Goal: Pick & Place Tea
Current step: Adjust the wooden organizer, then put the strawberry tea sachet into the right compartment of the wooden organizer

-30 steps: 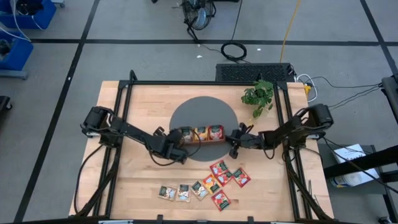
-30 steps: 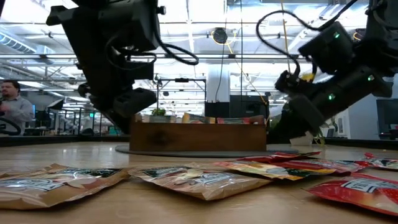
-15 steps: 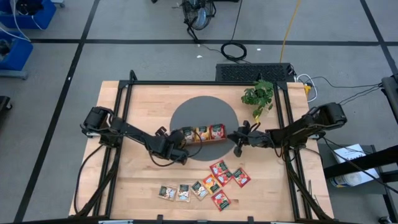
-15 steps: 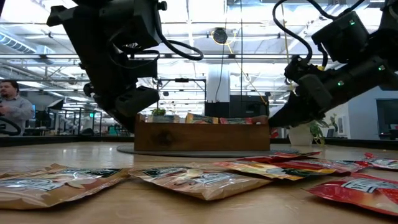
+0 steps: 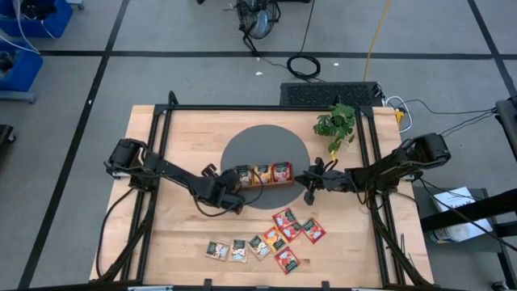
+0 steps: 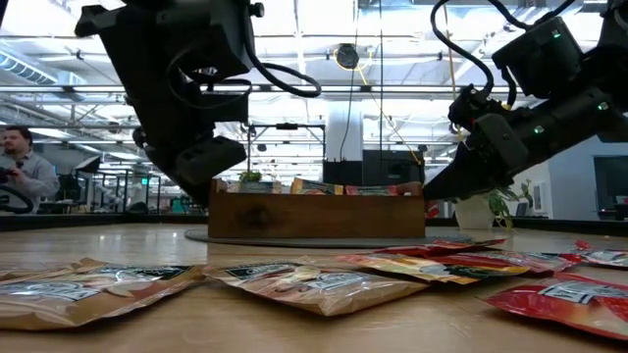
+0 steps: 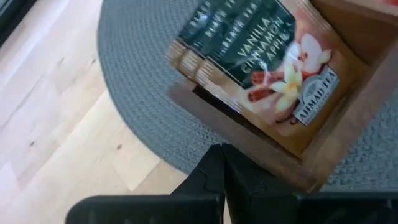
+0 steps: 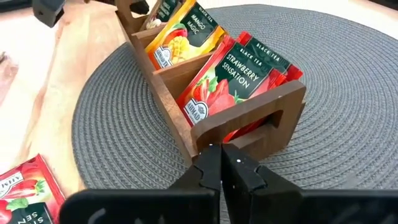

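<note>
Grey round mat [image 5: 266, 145], wooden tray [image 5: 262, 175] of tea sachets [image 8: 233, 78], both grippers' fingers [image 8: 211, 171] pressed together, empty

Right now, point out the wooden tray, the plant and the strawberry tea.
wooden tray [image 8: 249, 118], right wrist view, end wall.
plant [image 5: 335, 125], high view, leaves.
strawberry tea [image 8: 224, 81], right wrist view, front sachet's face.

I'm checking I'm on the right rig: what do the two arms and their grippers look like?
Both arms are black, jointed and tubular, with loose black cables looping along them. The left gripper and right gripper each end in two matte black, wedge-shaped fingers. In the low view, small green lights glow on the right arm.
</note>
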